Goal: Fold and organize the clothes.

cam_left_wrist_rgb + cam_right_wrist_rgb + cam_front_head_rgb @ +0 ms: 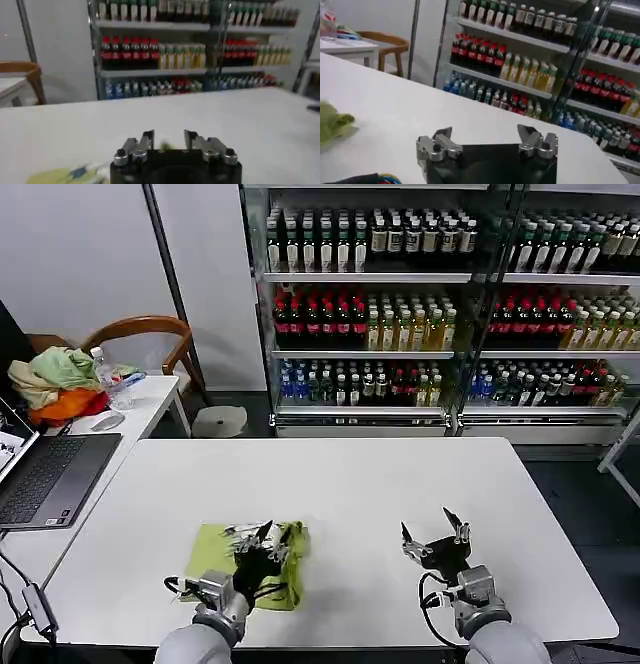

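The clothes are one lime yellow-green T-shirt (215, 554), lying as a folded bundle near the front left of the white table (350, 484). My left gripper (262, 536) hovers over the bundle's right part with its fingers apart. In the left wrist view this gripper (168, 136) is open; a sliver of green shows between the jaws and the T-shirt (60, 175) lies off to one side. My right gripper (432, 532) stands open over bare table to the right of the shirt, holding nothing. The right wrist view shows that gripper (485, 134) open, with the T-shirt (332, 125) far off.
A laptop (45, 474) sits on a side desk to the left, with a mouse (107, 421), a bottle (105, 374) and a heap of pale green and orange cloth (60, 384). A wooden chair (150, 334) and drink shelves (440, 304) stand behind.
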`<state>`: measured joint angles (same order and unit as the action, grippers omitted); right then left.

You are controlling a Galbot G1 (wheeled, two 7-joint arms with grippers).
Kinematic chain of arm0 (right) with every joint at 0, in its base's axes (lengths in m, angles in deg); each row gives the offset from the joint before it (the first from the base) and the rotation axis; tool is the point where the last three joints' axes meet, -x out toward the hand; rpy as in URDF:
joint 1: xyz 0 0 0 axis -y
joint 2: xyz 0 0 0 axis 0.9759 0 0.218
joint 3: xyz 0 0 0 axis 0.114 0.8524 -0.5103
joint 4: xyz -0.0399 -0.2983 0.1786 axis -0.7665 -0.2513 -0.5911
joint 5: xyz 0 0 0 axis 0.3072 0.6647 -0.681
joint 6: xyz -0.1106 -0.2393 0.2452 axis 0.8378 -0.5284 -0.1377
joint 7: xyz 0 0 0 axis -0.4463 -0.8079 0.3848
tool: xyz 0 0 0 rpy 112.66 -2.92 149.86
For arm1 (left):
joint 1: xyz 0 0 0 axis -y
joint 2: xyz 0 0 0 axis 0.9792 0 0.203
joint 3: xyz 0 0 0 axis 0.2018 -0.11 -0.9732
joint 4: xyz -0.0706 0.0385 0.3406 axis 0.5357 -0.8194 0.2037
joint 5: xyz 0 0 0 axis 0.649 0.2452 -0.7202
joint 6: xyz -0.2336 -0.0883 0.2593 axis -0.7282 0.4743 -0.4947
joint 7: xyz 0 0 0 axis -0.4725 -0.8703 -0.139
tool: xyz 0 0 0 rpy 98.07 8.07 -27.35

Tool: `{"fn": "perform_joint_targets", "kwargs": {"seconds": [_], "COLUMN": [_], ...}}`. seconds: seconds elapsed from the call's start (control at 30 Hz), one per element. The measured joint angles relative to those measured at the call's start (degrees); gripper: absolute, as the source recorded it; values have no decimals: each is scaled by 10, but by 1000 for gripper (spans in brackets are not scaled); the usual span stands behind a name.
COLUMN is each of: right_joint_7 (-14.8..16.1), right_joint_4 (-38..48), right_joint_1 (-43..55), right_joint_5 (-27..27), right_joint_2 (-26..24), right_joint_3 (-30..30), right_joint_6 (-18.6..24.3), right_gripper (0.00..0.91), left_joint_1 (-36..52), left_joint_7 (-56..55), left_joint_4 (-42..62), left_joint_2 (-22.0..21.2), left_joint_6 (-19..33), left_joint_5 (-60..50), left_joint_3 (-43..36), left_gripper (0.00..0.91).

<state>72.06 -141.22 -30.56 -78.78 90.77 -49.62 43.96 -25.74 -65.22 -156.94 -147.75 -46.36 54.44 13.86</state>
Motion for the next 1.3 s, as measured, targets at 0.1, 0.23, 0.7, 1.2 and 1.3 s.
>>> {"fn": "perform_joint_targets", "kwargs": {"seconds": [0.1, 0.23, 0.7, 1.2, 1.3], "right_joint_7": [1, 2, 4, 5, 4], "right_joint_4": [-1, -4, -12, -11, -9], "right_joint_1": [3, 7, 6, 7, 7], "right_joint_5": [0, -2, -7, -7, -7], "right_joint_2": [-1, -2, -10, -8, -8], "right_joint_3": [-1, -1, -12, -9, -11], "right_joint_6": [1, 2, 9, 11, 12], "right_gripper": [907, 907, 907, 907, 907], "left_joint_1": [-2, -10, -71, -72, -71], "left_joint_7": [10, 13, -30, -46, -46], "left_joint_4": [-13, -28, 8, 76, 87], "left_joint_2": [6, 23, 51, 48, 47], "left_joint_6": [15, 26, 9, 3, 4], "left_joint_5": [19, 40, 71, 85, 89], "left_joint_3": [14, 46, 139, 152, 152], "left_gripper": [907, 907, 907, 907, 907]}}
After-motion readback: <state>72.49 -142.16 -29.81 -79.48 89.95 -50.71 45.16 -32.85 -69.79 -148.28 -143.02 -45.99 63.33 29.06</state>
